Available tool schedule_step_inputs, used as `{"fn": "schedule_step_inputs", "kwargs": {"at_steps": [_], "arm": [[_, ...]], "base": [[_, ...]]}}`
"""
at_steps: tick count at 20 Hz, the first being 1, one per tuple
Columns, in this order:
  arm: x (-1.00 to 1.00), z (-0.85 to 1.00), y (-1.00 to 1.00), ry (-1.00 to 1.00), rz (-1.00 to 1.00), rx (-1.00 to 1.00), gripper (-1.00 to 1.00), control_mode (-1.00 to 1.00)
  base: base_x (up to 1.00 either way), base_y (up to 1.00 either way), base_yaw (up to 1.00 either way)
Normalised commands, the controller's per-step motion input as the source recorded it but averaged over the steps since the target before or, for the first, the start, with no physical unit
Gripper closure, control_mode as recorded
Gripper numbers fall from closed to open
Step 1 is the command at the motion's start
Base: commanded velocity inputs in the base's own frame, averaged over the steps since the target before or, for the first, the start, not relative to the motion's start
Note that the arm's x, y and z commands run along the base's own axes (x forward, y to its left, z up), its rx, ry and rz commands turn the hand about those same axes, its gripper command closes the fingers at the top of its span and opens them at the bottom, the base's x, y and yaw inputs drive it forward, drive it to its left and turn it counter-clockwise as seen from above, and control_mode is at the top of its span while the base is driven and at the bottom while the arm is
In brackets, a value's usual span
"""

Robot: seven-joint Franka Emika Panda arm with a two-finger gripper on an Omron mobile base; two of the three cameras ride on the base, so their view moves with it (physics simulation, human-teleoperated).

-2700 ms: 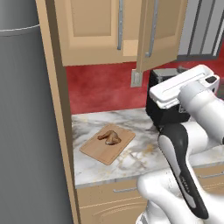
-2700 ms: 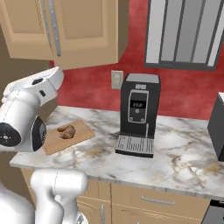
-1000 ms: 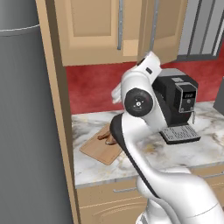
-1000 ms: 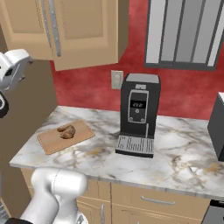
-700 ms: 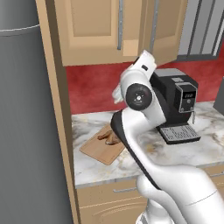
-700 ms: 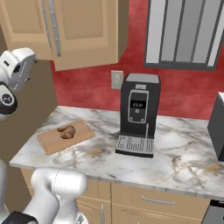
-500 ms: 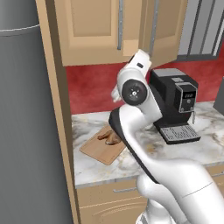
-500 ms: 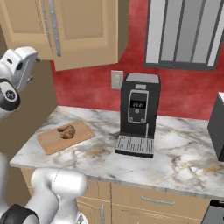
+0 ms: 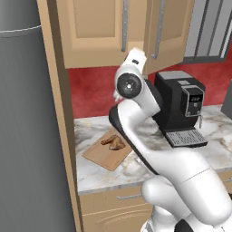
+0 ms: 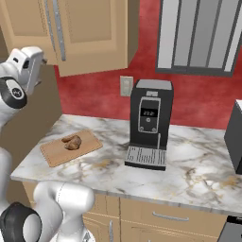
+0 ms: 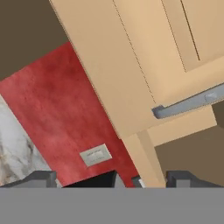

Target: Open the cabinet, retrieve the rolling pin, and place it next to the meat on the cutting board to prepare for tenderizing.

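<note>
The cabinet (image 9: 95,31) (image 10: 94,28) hangs above the counter; its right door looks slightly ajar. My gripper (image 9: 137,58) (image 10: 38,64) is raised just below the cabinet's lower edge, between the two silver bar handles. In the hand view the gripper (image 11: 113,179) is open and holds nothing, facing the door's underside and one handle (image 11: 188,103). On the counter, the meat (image 9: 114,142) (image 10: 72,142) lies on the cutting board (image 9: 102,156) (image 10: 54,153). The rolling pin is out of view.
A black coffee machine (image 9: 181,108) (image 10: 149,123) stands right of the board. A wall outlet (image 10: 126,86) (image 11: 95,155) sits on the red backsplash. A tall grey appliance (image 9: 27,136) and a wooden side panel close off the left. Drawers run under the counter.
The arm has swung left and a little up from in front of the coffee machine. In the last second the hand edged closer to the cabinet doors. The jaws stayed open.
</note>
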Motion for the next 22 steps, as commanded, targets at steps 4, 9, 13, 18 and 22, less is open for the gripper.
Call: {"fn": "schedule_step_inputs", "kwargs": {"at_steps": [4, 9, 13, 18, 22], "arm": [[0.22, 0.0, 0.0, 0.0, 0.0, -0.08, -1.0, -1.0], [0.26, 0.0, 0.0, 0.0, 0.0, -0.08, -1.0, -1.0], [0.26, 0.0, 0.0, 0.0, 0.0, -0.07, -1.0, -1.0], [0.29, 0.0, 0.0, 0.01, 0.0, -0.07, -1.0, -1.0], [0.25, 0.0, -0.05, 0.0, -0.02, -0.06, -1.0, -1.0]], "base": [[0.0, 0.0, 0.0], [0.0, 0.0, 0.0], [0.0, 0.0, 0.0], [0.0, 0.0, 0.0], [0.0, 0.0, 0.0]]}}
